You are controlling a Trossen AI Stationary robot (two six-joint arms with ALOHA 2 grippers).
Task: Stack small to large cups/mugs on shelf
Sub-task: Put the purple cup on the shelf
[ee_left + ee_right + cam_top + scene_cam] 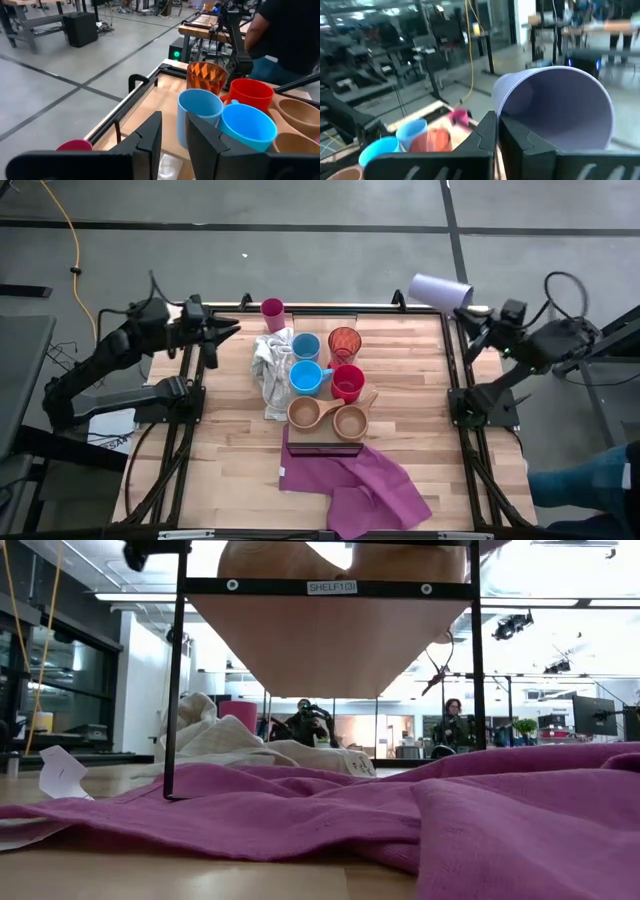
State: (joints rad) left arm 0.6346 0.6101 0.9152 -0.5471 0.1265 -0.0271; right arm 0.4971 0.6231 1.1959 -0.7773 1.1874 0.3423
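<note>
The left arm reaches in from the table's left edge, its gripper (pixel 228 332) empty with the 2 fingers slightly parted. The right arm is raised at the far right corner, its gripper (pixel 462 308) clamped shut.

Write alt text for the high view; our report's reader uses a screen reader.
From above, the right gripper holds a lavender tumbler on its side past the table's far right corner, while the left gripper waits near six cups clustered on the shelf.
</note>
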